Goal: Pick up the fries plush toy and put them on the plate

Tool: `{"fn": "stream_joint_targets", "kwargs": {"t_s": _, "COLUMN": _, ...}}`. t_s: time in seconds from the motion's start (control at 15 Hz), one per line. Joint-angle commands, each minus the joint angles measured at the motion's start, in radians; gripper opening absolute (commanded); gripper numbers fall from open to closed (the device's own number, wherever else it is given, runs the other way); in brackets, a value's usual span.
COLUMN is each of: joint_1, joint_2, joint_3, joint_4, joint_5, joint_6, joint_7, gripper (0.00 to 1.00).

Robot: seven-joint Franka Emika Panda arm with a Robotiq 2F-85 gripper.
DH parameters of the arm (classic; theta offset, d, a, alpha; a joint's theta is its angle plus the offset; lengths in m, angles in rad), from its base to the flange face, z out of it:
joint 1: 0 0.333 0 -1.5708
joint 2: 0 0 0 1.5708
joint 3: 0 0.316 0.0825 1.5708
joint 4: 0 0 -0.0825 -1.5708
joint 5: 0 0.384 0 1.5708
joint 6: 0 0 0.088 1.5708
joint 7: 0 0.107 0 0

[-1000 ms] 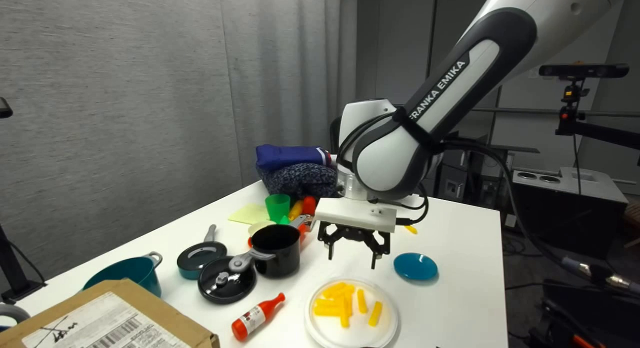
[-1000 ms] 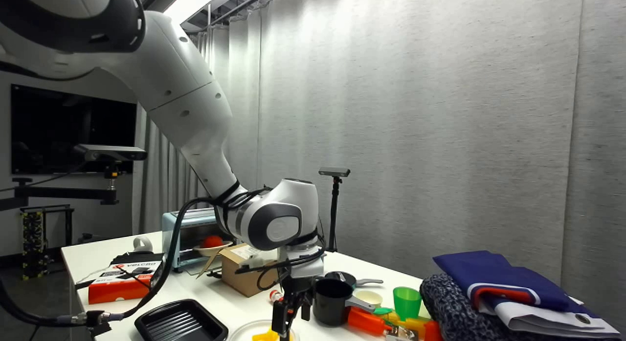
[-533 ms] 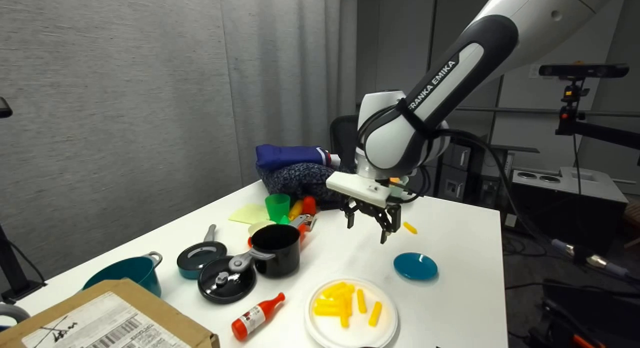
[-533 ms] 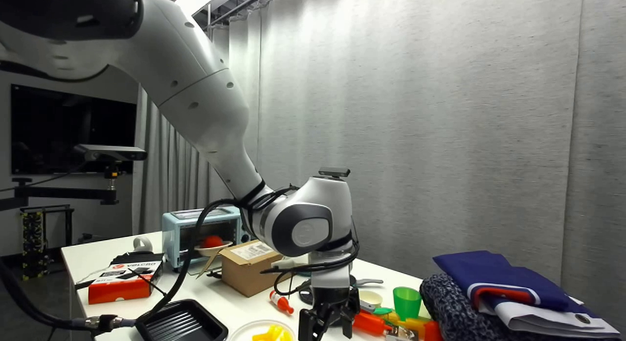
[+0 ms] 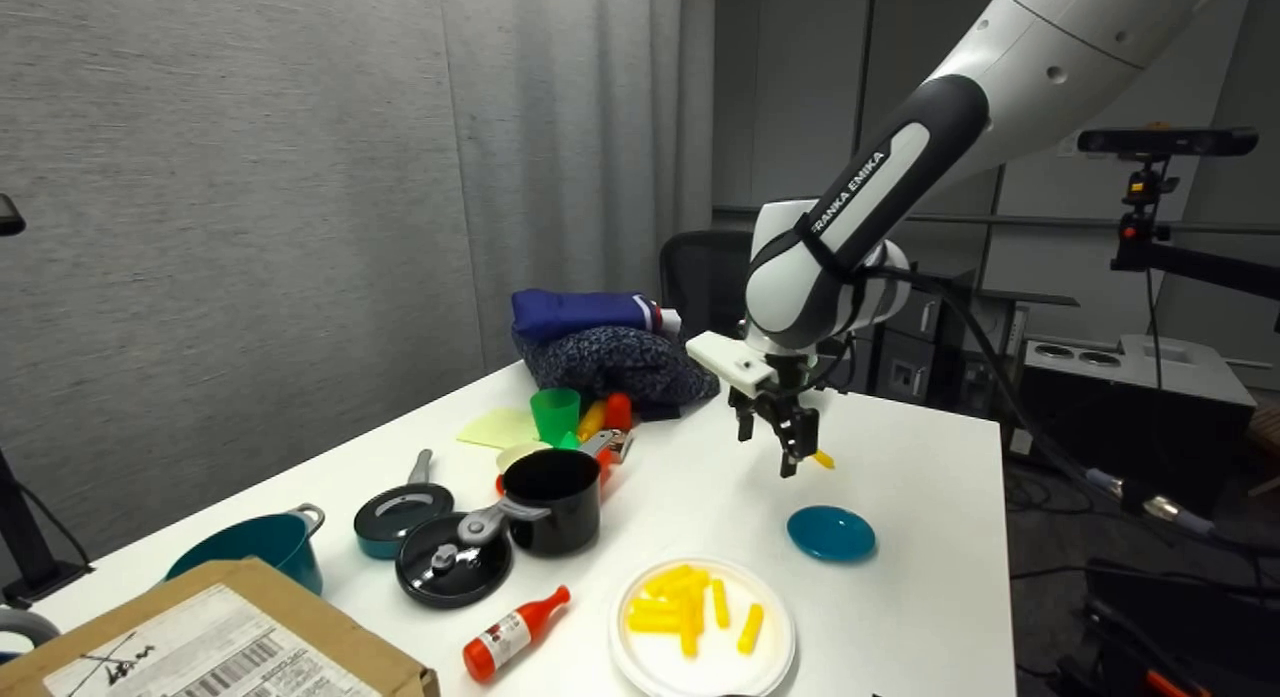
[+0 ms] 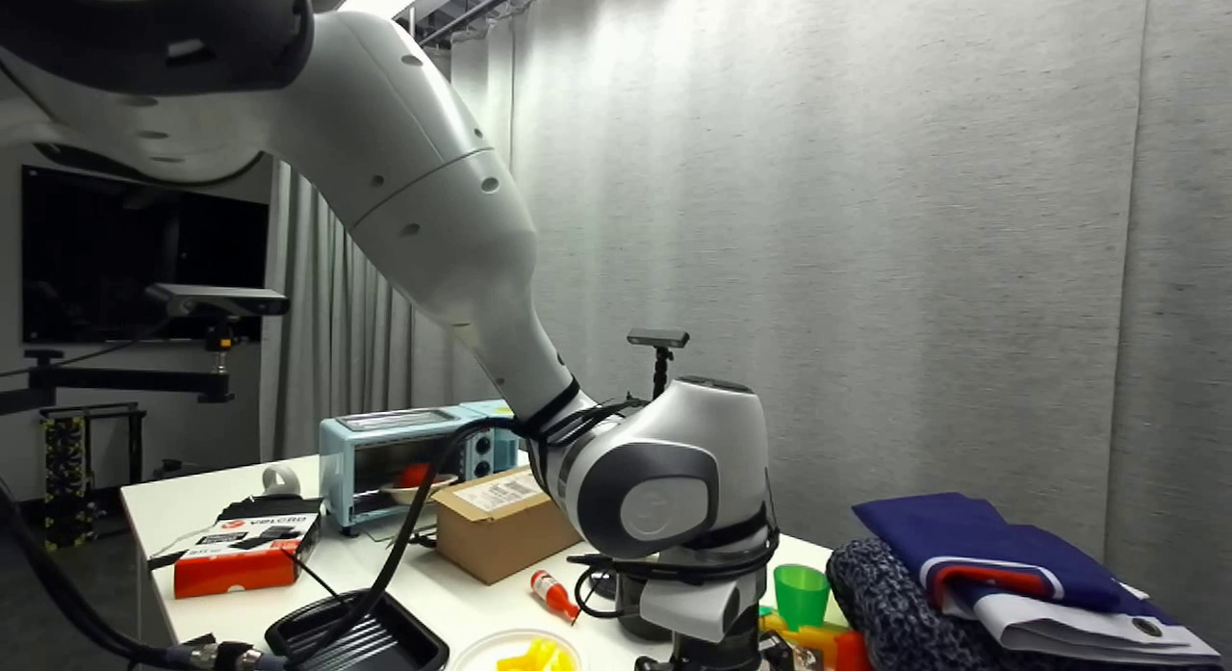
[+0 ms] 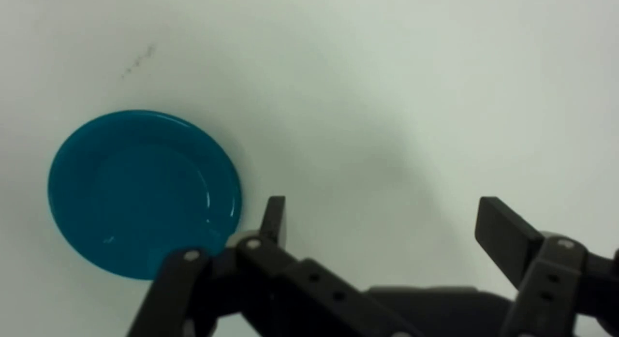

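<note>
One loose yellow stick of the fries plush toy [image 5: 823,459] lies on the far part of the table in an exterior view, partly covered by my gripper [image 5: 768,452]. Several more fries [image 5: 682,607] rest on the round white plate [image 5: 730,672] nearer that camera; the plate [image 6: 470,658] also shows, cut off, at the bottom of an exterior view. Above the table, my gripper [image 7: 379,216] is open, with only bare white tabletop seen between its fingers in the wrist view. That view shows neither fries nor plate.
A teal dish [image 7: 145,192] sits just left of the fingers in the wrist view. A black pot [image 5: 553,507], a red bottle [image 5: 515,635] and a cardboard box [image 5: 220,637] stand on the table. A black grill pan [image 6: 361,632] lies near the plate.
My gripper has moved away from above the plate's far side toward the loose fry, turning as it went. It has stayed open. The fries and plate have not moved.
</note>
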Motion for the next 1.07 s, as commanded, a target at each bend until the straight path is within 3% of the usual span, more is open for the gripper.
{"fn": "stream_joint_targets", "kwargs": {"t_s": 0.0, "joint_1": -0.056, "joint_2": -0.018, "joint_3": -0.002, "joint_4": -0.008, "joint_5": 0.075, "joint_6": -0.004, "joint_7": 0.073, "gripper": 1.0}}
{"fn": "stream_joint_targets", "kwargs": {"t_s": 0.33, "joint_1": -0.068, "joint_2": -0.048, "joint_3": -0.01, "joint_4": -0.025, "joint_5": 0.139, "joint_6": 0.029, "joint_7": 0.253, "gripper": 1.0}}
{"fn": "stream_joint_targets", "kwargs": {"t_s": 1.0, "joint_1": -0.072, "joint_2": -0.031, "joint_3": 0.01, "joint_4": -0.005, "joint_5": 0.099, "joint_6": 0.004, "joint_7": 0.241, "gripper": 1.0}}
